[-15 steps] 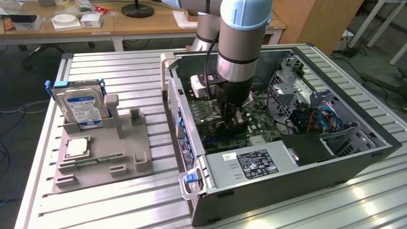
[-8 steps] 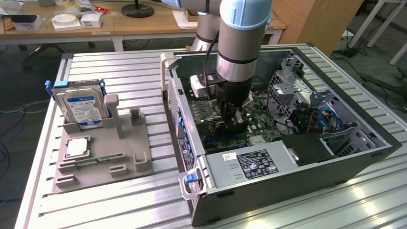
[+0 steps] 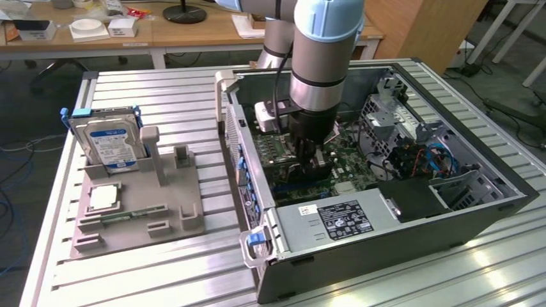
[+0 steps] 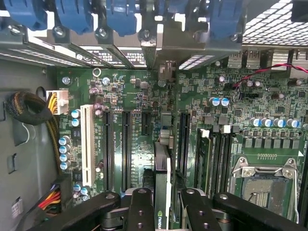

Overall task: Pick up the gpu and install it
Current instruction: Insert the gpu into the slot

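**Reporter:** Where is the gpu (image 4: 162,192) sitting?

**Photographer:** Edge-on between the gripper's (image 4: 163,204) black fingers (image 4: 140,207), standing upright over the green motherboard (image 4: 144,120) inside the open computer case (image 3: 477,214). In the wrist view its dark body is running from the fingers toward the row of long black expansion slots (image 4: 126,144), with a logo showing at its near end. Whether its edge is touching a slot cannot be told.

**Reporter:** And the gripper?

**Photographer:** It is clamping the card from both sides, jaws closed onto the thin card. In the exterior view the arm (image 3: 320,64) is reaching straight down into the case, the gripper (image 3: 309,167) hanging low over the board.

**Reporter:** What is lying around it?

**Photographer:** Taking the gripper as the dial's centre in the exterior view, the grey power supply (image 3: 341,220) with its black label is lying at five o'clock, and the drive cage with blue cables (image 3: 426,153) at three o'clock. Outside the case, at nine o'clock, a grey fixture tray (image 3: 137,217) is resting on the slatted aluminium table (image 3: 153,89), carrying an upright hard drive (image 3: 111,144) with a blue-white label and a narrow green memory stick (image 3: 132,214) lying flat.
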Tool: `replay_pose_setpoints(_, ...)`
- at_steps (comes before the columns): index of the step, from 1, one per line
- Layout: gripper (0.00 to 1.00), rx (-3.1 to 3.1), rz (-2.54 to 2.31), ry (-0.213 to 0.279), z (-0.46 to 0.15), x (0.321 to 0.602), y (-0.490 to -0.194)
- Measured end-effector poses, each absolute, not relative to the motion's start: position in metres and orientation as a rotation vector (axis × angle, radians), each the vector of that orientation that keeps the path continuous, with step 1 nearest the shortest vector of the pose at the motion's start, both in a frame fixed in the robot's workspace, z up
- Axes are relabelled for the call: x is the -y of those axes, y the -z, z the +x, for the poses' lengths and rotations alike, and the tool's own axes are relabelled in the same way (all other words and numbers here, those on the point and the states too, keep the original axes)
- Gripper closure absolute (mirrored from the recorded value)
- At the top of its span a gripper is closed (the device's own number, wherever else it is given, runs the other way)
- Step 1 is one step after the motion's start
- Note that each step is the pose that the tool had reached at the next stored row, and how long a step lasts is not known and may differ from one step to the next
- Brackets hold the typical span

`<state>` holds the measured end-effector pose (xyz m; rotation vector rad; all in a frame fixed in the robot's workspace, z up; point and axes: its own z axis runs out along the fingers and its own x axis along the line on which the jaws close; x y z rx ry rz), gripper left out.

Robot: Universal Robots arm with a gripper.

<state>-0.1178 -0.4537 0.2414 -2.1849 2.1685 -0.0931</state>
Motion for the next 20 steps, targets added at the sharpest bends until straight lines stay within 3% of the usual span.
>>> replay_pose_setpoints(20, 0.74, -2.168, -2.185, 0.093, -0.1184, 0.4537, -0.2411)
